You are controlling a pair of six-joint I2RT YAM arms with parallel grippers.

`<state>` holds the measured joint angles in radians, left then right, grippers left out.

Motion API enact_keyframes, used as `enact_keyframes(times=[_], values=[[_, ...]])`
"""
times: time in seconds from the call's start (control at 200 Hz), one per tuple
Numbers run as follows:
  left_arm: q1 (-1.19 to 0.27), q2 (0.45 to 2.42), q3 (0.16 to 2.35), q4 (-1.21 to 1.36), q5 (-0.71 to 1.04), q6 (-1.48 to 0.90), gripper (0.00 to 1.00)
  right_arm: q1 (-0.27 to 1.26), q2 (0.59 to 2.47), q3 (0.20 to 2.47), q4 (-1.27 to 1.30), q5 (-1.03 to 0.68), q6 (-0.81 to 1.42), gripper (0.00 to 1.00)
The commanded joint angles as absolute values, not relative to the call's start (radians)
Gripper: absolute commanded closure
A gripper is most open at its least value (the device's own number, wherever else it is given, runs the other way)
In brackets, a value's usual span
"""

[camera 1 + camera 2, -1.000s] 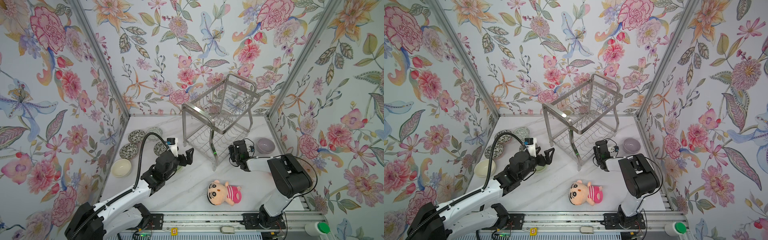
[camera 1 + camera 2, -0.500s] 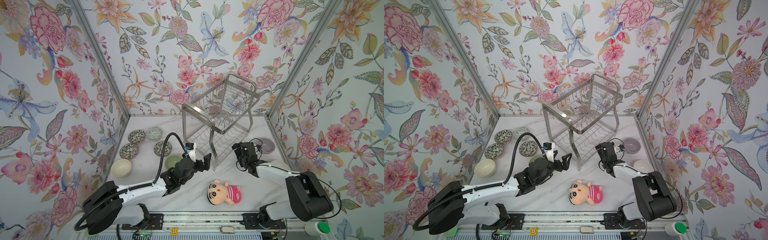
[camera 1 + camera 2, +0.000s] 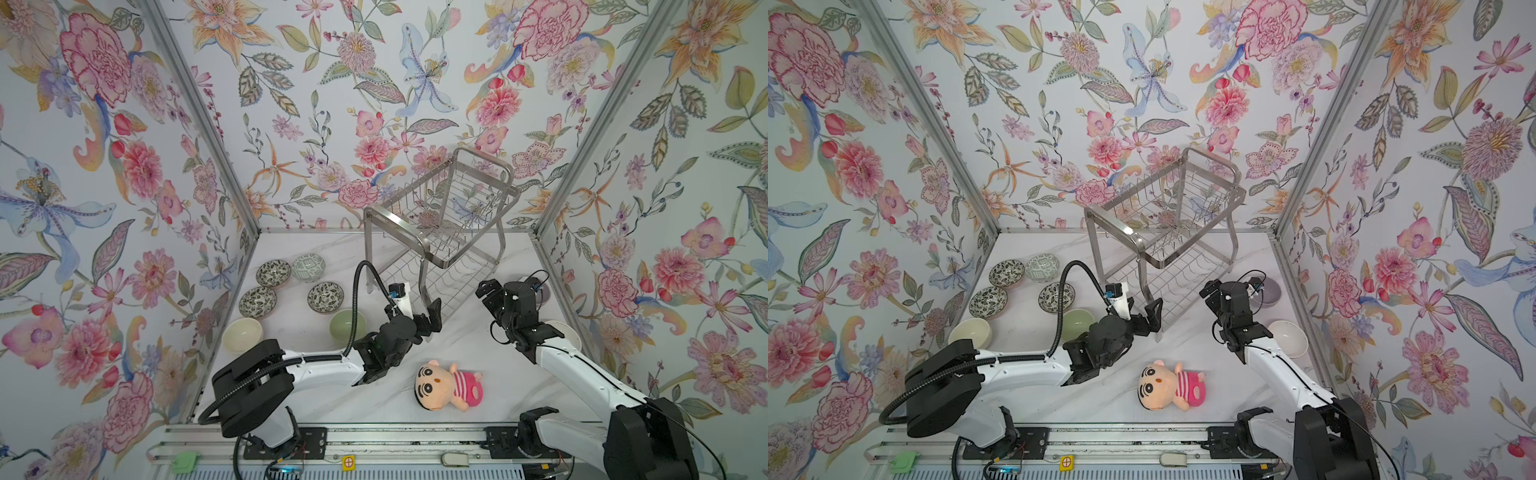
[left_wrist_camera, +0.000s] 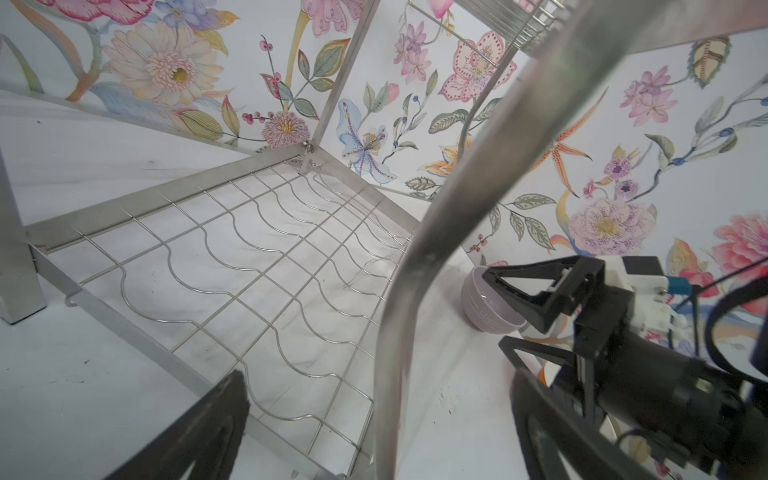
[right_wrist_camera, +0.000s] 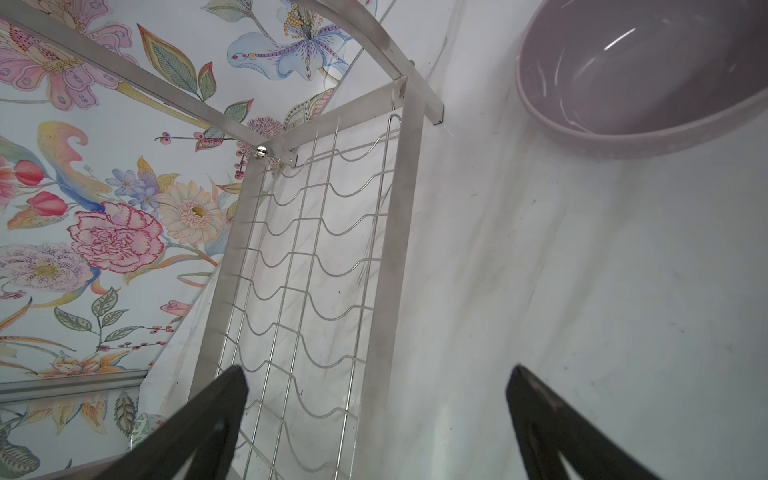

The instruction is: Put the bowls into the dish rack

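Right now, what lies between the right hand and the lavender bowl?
Nothing: in the right wrist view, only bare marble table separates the open right hand from the lavender bowl.

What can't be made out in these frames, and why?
- Lavender bowl: in both top views partly behind the right arm; cut by the frame edge in the right wrist view.
- White-lined bowl: right arm covers part; outside colour unseen.
- Pale green bowl: left arm's cable crosses it.
- Patterned bowls: outsides unseen from above.
- Left gripper and right gripper: finger bases cut off in their wrist views.
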<state>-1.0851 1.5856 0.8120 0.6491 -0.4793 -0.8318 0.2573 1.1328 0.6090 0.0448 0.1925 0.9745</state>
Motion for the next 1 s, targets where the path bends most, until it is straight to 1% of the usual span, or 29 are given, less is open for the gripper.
enact_keyframes(times=[0.0,0.105,0.245,0.375,0.395,0.54,0.716,0.831,0.876,0.996], values=[[-1.087,1.615,0.873,0.568,-0.606,-0.858,0.01,0.245,1.094,0.586,-0.003,0.184,0.922,0.01],[-1.053,1.603,0.870,0.493,-0.607,-0.910,0.01,0.229,1.074,0.580,-0.011,0.182,0.911,0.01],[-0.981,1.587,0.850,0.422,-0.545,-0.941,0.01,0.215,1.069,0.580,-0.009,0.169,0.902,0.01],[-0.924,1.572,0.826,0.391,-0.514,-0.922,0.01,0.213,1.068,0.583,-0.006,0.166,0.896,0.01],[-0.917,1.537,0.821,0.386,-0.509,-0.921,0.01,0.213,1.068,0.584,-0.006,0.166,0.896,0.01],[-0.863,1.496,0.792,0.368,-0.491,-0.885,0.01,0.210,1.063,0.587,-0.009,0.167,0.875,0.01],[-0.807,1.451,0.797,0.335,-0.467,-0.805,0.01,0.145,1.081,0.650,-0.032,0.173,0.754,0.01],[-0.774,1.434,0.792,0.319,-0.448,-0.783,0.01,0.070,1.150,0.735,-0.032,0.118,0.679,0.01],[-0.759,1.431,0.789,0.319,-0.434,-0.781,0.01,0.042,1.187,0.765,-0.007,0.048,0.658,0.01],[-0.724,1.425,0.785,0.308,-0.412,-0.761,0.01,0.031,1.287,0.835,0.089,-0.042,0.567,0.01]])
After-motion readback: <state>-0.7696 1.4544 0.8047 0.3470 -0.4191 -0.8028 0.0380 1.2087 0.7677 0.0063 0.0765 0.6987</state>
